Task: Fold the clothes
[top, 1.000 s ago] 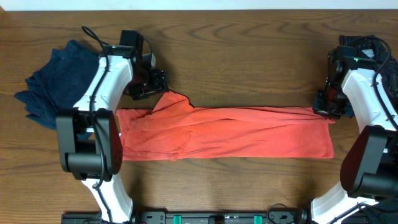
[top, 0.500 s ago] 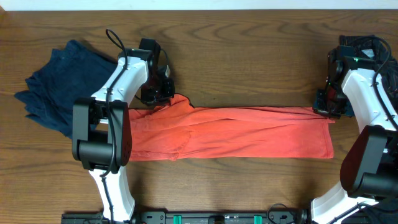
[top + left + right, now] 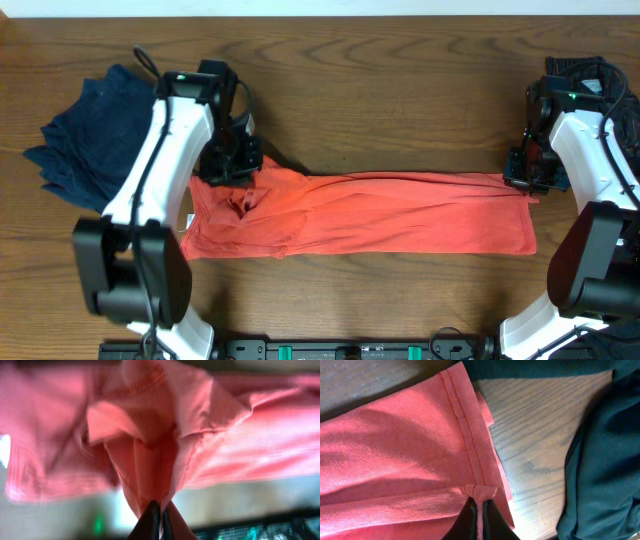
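the coral-red t-shirt (image 3: pixel 400 215) lay as a long narrow band across the table (image 3: pixel 400 90), its long axis running from our left side to our right. we had one arm toward each end, both on the far edge of the band. our left gripper (image 3: pixel 232 162) sat some way in from the left end, where the cloth was bunched and lifted into a small peak. in the left wrist view its jaws were pressed almost fully together, with a gathered fold of red fabric pinched between them. our right gripper (image 3: pixel 523 172) sat at the far right corner. in the right wrist view its jaws were likewise closed, onto the stitched hem just where the seam ends.

so the shirt hung toward us from both sets of jaws, with the near edge flat on the wood. the right half looked smooth and taut, while the left end was creased and rumpled under the wrist.

a navy garment (image 3: pixel 85 140) lay crumpled beyond the left end, apart from the shirt. a dark cloth (image 3: pixel 590 460) lay just beside the right corner.

we judged that the next fold would turn on that left-right axis: either end could be carried along it toward the other, and the left arm was nearer the middle. the rumpled left end would probably need flattening first.
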Motion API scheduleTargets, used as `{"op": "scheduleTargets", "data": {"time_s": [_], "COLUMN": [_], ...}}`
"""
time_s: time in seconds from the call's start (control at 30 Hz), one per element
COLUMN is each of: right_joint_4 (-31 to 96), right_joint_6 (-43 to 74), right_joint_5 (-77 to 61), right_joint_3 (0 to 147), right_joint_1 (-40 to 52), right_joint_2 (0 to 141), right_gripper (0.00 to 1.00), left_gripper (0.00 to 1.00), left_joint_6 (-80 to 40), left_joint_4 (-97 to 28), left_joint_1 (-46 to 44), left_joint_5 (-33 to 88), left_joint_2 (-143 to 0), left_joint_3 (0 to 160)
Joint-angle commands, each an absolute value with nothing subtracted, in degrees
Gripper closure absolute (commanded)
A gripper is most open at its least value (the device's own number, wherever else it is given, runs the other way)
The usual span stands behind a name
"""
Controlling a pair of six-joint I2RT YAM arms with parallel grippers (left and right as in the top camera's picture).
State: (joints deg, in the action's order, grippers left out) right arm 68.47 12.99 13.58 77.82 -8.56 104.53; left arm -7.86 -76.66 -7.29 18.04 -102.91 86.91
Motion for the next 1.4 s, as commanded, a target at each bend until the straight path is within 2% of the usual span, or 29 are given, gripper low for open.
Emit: {"op": "scheduleTargets", "data": {"time_s": [0.0, 0.27, 0.73, 0.93, 1.07, 1.13, 1.17, 1.23, 1.3, 1.37], "right_joint_4": [69.5, 73.2, 75.7, 75.9, 76.0, 75.6, 75.3, 74.4, 73.7, 73.2], "right_joint_6": [13.7, 13.7, 13.7, 13.7, 13.7, 13.7, 13.7, 13.6, 13.6, 13.6], "right_joint_5": [14.9, 17.9, 18.0, 17.5, 16.3, 15.8, 15.6, 14.5, 13.7, 13.0], "right_joint_3": [77.7, 77.7, 77.7, 77.7, 77.4, 76.8, 76.4, 75.7, 75.1, 74.8], "right_joint_1": [-8.7, -8.7, -8.7, -8.7, -8.7, -8.7, -8.7, -8.7, -8.7, -8.7], "right_joint_2": [104.6, 104.6, 104.6, 104.6, 104.6, 104.6, 104.6, 104.6, 104.6, 104.6], "right_gripper": [0.96, 0.95, 0.94, 0.92, 0.82, 0.78, 0.77, 0.74, 0.72, 0.71], "left_gripper": [0.94, 0.94, 0.94, 0.94, 0.93, 0.87, 0.72, 0.52, 0.42, 0.39], "left_joint_6": [-7.5, -7.5, -10.2, -10.9, -11.5, -11.5, -11.5, -11.4, -11.4, -11.4], "left_joint_4": [-80.4, -92.2, -96.6, -91.9, -84.1, -78.6, -75.0, -68.1, -61.6, -56.2], "left_joint_1": [-7.2, -7.2, -9.5, -9.5, -9.5, -9.5, -9.5, -9.5, -9.5, -9.5], "left_joint_5": [17.2, 15.8, 15.8, 15.8, 15.8, 15.8, 15.8, 15.9, 16.1, 16.2], "left_joint_2": [-101.3, -99.2, -85.5, -82.3, -82.3, -82.4, -82.4, -82.5, -82.7, -83.3], "left_joint_3": [87.5, 87.4, 84.4, 80.1, 75.2, 72.2, 70.4, 67.1, 64.2, 61.8]}}
